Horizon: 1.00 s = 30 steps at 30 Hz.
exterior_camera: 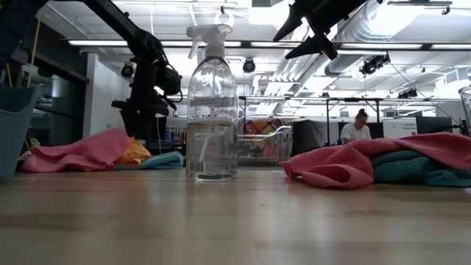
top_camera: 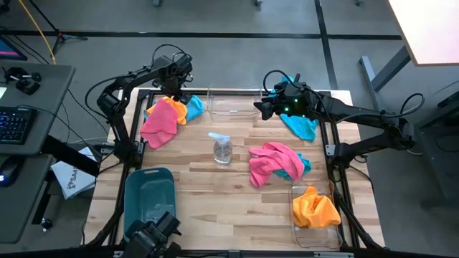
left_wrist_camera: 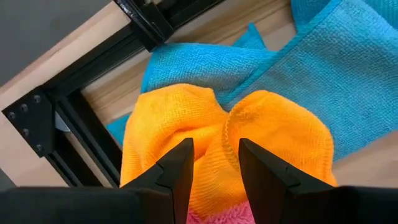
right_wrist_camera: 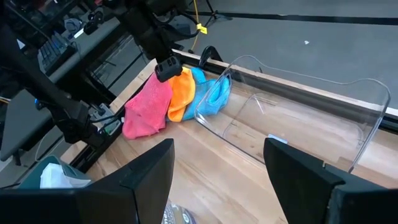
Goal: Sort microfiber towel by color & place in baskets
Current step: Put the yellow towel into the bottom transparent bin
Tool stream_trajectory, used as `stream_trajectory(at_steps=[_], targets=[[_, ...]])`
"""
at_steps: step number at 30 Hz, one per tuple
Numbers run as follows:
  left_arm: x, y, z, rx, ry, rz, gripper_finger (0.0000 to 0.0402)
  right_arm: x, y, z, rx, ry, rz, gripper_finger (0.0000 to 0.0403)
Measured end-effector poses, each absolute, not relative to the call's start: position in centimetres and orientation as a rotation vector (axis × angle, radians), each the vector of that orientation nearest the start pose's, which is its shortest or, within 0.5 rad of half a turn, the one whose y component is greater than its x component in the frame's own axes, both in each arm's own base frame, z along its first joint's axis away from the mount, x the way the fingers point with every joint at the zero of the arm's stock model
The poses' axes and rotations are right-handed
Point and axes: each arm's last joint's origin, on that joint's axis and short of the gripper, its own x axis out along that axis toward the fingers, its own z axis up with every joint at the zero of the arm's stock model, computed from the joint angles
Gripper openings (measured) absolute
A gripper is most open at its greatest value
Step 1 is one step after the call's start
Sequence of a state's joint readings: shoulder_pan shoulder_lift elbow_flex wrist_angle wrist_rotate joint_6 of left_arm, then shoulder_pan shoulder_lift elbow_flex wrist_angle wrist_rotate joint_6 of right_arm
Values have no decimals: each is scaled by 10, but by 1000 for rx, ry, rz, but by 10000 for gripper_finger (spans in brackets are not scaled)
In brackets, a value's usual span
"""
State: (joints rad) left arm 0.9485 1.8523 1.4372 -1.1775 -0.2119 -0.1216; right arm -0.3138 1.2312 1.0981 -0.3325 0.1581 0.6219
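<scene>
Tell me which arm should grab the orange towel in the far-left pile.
Left. The left gripper is open directly over the orange towel, fingers astride a fold. The right gripper hangs open by the clear basket, farther away.

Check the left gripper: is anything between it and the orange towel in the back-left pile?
Nothing visible. The left gripper is right over the orange towel, fingers open astride a fold; the teal towel lies beyond it.
</scene>
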Motion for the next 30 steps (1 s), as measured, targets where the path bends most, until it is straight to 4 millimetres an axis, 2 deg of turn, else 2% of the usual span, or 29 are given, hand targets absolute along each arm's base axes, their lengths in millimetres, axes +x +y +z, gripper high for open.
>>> stream_trajectory(at_steps=[24,30], targets=[[193,278,216,-775,1481,1011,117,254,-87,336,634,310,-595,245],[193,268,198,-791,1511,996,117,254,-87,336,633,310,-596,245]])
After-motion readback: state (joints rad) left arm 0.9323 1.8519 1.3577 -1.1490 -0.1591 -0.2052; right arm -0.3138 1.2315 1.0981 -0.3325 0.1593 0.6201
